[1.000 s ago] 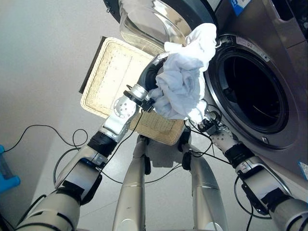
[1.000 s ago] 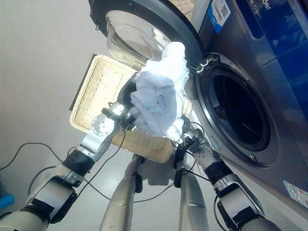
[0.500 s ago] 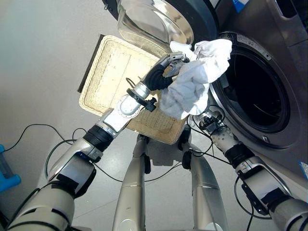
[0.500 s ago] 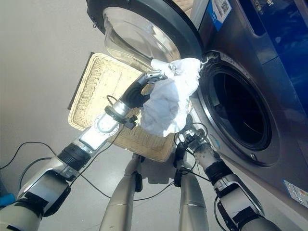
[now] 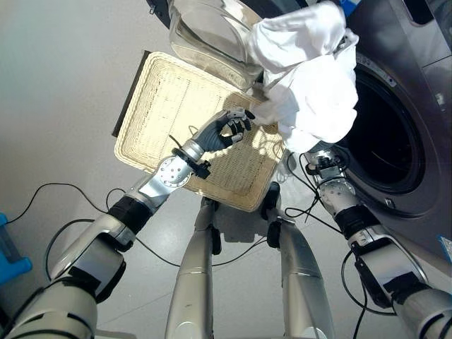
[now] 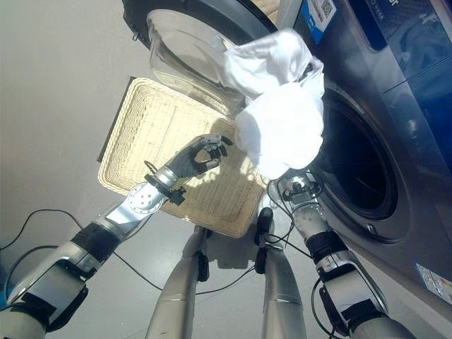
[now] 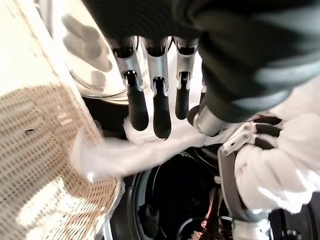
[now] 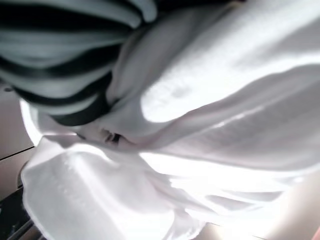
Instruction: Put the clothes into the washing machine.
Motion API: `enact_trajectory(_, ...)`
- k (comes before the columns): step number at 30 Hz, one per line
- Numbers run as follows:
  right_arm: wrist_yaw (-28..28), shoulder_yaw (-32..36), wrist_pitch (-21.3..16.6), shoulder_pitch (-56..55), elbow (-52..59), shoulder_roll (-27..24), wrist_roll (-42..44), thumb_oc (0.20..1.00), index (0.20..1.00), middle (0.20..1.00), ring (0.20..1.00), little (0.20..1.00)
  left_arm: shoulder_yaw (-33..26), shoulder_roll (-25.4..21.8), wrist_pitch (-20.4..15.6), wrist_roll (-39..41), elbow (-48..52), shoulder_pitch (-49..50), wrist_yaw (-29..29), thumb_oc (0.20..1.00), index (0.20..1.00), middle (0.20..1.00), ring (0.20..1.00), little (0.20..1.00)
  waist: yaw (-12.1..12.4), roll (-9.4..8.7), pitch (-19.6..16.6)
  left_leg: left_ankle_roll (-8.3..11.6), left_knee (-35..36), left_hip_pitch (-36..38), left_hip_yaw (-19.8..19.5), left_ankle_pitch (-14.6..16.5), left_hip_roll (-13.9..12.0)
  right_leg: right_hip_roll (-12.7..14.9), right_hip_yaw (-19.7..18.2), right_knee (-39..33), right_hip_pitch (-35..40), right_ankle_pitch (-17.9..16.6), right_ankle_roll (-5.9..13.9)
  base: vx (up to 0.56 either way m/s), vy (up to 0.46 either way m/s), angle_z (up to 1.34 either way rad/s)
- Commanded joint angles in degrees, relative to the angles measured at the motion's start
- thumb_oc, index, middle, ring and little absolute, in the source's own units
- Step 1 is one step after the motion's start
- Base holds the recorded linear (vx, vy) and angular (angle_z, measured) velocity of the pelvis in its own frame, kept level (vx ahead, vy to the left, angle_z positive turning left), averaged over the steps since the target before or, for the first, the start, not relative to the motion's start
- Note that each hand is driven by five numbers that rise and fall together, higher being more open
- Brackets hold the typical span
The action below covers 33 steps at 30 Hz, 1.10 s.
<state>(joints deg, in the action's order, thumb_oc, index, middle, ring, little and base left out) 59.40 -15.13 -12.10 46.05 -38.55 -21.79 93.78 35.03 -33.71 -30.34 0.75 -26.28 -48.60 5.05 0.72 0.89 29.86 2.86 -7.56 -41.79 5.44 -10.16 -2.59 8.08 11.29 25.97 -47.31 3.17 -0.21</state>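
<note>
A bundle of white clothes (image 5: 311, 78) is held high in front of the washing machine's round opening (image 5: 385, 141), partly covering its rim. My right hand (image 5: 323, 159) goes up under the bundle, and the cloth (image 8: 210, 125) hides its fingers. My left hand (image 5: 226, 131) hovers over the wicker basket (image 5: 162, 106) with half-curled fingers (image 7: 155, 105) and holds nothing. A tail of the white cloth (image 7: 125, 150) hangs just past those fingers.
The machine's glass door (image 5: 212, 35) stands swung open above the basket, close to the left of the bundle. The shallow basket lies on the grey floor with nothing in it. A blue object (image 5: 8, 258) sits at the far left edge.
My left hand has let go of the clothes and drawn back down over the basket. The bundle has risen and swung right, up against the machine's opening, on my right hand alone.
</note>
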Motion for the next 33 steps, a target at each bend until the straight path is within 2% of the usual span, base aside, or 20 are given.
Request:
enact_trajectory(1,1.5,0.9,-2.1,2.9,4.4,-1.5,2.0,0.2,0.2,0.2,0.2,0.2,-1.8,2.1,-1.3,-0.4,0.9,-2.4,0.7,0.492,0.492,0.492,0.492,0.492,-1.1,1.88,-0.1,1.46,-6.2,0.1,3.3,6.7,2.8,-0.7,3.9,-6.5,3.3,-6.8,6.38,0.0,0.0,0.0)
enact_trajectory(2,1.5,1.1,-2.4,3.1,4.0,-1.3,2.1,0.2,0.2,0.2,0.2,0.2,-1.6,2.3,-0.7,-0.3,0.9,-2.6,0.1,1.0,1.0,1.0,1.0,1.0,-1.2,1.93,-0.1,1.41,-6.0,0.0,3.4,6.6,2.9,-0.7,3.8,-6.8,3.2,-7.0,6.46,0.0,0.0,0.0)
enact_trajectory(10,0.6,1.2,-2.5,3.1,3.4,-1.0,3.2,0.2,0.2,0.2,0.2,0.2,-1.0,2.4,-0.3,-1.3,0.5,-3.4,-0.4,1.0,1.0,1.0,1.0,1.0,-1.6,1.98,-0.1,1.31,-6.2,-0.5,3.6,6.4,2.9,-0.8,3.4,-7.1,2.7,-7.5,6.42,-0.01,-0.001,-0.03)
enact_trajectory(14,-1.6,1.0,-2.5,3.4,0.2,-0.5,4.4,0.2,0.2,0.2,0.2,0.2,-0.7,3.1,-0.5,-1.7,-0.2,-3.9,0.1,1.0,1.0,1.0,1.0,1.0,-1.9,2.17,-0.1,1.29,-6.2,-0.5,3.9,6.4,3.0,-1.0,3.0,-7.3,2.6,-7.8,6.45,0.0,0.004,-0.01)
enact_trajectory(19,-3.5,1.8,-0.7,3.2,-5.0,0.2,6.0,0.2,0.2,0.2,0.2,0.2,-0.5,3.9,-1.4,-1.9,-1.5,-4.1,1.3,1.0,1.0,1.0,1.0,1.0,-2.2,2.54,-0.1,1.34,-5.9,-0.4,4.3,6.3,2.9,-1.3,2.5,-7.3,2.5,-7.8,6.4,-0.01,0.021,-0.04)
enact_trajectory(22,-5.3,2.9,1.2,1.8,-10.7,1.1,8.6,0.2,0.2,0.2,0.2,0.2,-0.1,4.9,-1.9,-2.6,-2.2,-3.5,3.0,1.0,1.0,1.0,1.0,1.0,-2.4,2.97,-0.1,1.42,-5.4,0.3,4.7,6.5,2.8,-1.6,2.1,-7.6,3.0,-7.4,6.42,-0.01,0.028,-0.08)
enact_trajectory(26,-10.4,5.7,-0.2,0.7,-16.3,1.8,13.6,0.2,0.2,0.2,0.2,0.2,0.4,5.3,-2.3,-2.5,-2.9,-3.3,4.7,1.0,1.0,1.0,1.0,1.0,-2.6,3.58,-0.1,1.37,-4.7,0.7,5.3,6.3,2.8,-1.9,1.7,-8.0,3.2,-7.4,6.3,0.0,0.047,-0.08)
enact_trajectory(31,-12.5,6.8,-0.8,0.4,-17.7,1.7,15.0,0.2,0.2,0.2,0.2,0.2,0.5,5.3,-2.3,-2.3,-2.7,-3.2,5.1,1.0,1.0,1.0,1.0,1.0,-2.7,3.84,-0.1,1.32,-4.5,0.9,5.5,6.3,2.9,-2.0,1.5,-8.3,3.3,-7.5,6.26,0.0,0.025,-0.06)
enact_trajectory(32,-16.2,9.1,-1.5,0.0,-19.6,1.3,16.5,0.2,0.2,0.2,0.2,0.2,0.6,4.8,-2.0,-1.6,-1.8,-3.2,5.6,1.0,1.0,1.0,1.0,1.0,-2.8,4.4,-0.1,1.18,-4.2,0.5,5.8,5.9,3.0,-2.1,1.2,-8.6,2.8,-7.9,6.11,0.0,0.046,-0.08)
enact_trajectory(33,-16.1,9.0,-1.5,-0.3,-19.6,1.3,16.5,0.2,0.2,0.2,0.2,0.2,0.7,4.9,-2.0,-1.6,-1.8,-2.9,5.6,1.0,1.0,1.0,1.0,1.0,-2.8,4.39,-0.1,1.26,-4.3,1.1,5.8,6.3,3.0,-2.1,1.1,-8.4,3.3,-7.5,6.22,0.01,0.105,-0.13)
